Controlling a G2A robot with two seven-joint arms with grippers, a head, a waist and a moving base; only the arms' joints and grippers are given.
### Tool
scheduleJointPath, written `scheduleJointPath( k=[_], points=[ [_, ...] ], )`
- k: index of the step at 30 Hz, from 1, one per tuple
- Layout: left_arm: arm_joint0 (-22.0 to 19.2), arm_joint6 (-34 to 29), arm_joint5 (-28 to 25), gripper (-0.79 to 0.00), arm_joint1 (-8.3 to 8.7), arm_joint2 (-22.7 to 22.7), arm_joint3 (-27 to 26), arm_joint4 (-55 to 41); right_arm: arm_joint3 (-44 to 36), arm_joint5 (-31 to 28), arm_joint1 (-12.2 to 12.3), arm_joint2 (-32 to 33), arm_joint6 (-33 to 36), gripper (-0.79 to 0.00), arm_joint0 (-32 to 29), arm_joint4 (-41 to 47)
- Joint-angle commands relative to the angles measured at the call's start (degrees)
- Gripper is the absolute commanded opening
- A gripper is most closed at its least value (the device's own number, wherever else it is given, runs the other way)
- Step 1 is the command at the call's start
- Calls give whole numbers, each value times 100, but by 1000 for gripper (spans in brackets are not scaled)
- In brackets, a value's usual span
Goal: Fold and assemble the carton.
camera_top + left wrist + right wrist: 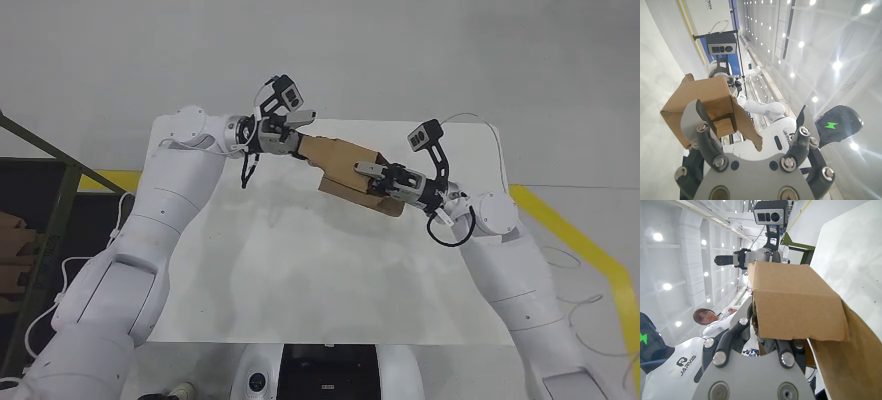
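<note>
pinching the carton (345,165) by one end, the right gripper (385,178) is judged to hold it raised over the table (300,280) so the open end is presented to the left gripper (750,106), found spread wide beside a loose flap (747,123).

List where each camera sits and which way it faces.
Top view: overhead, facing down at the table; left gripper and right gripper show.
Left wrist view: behind the open left gripper, facing the carton and ceiling.
Right wrist view: behind the right gripper, which grips the carton, facing the left gripper.
Shared: all three show the carton.
</note>
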Motion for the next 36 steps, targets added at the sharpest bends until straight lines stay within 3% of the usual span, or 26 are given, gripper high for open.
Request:
scheduleJointPath(
  k=[1,8,22,36],
  points=[
    [-7,0,-68,0,19,-44,34,12,20,-7,5,29,-22,-785,-2,-6],
    [-37,187,-294,0,134,-159,8,745,131,-33,19,162,-127,-785,35,24],
    [149,1202,-251,0,298,-143,-665,2413,76,-69,53,275,-135,-785,-29,-83],
    [251,1320,-54,0,292,-36,-687,2551,-213,-22,86,395,92,-785,-168,192]
  ],
)
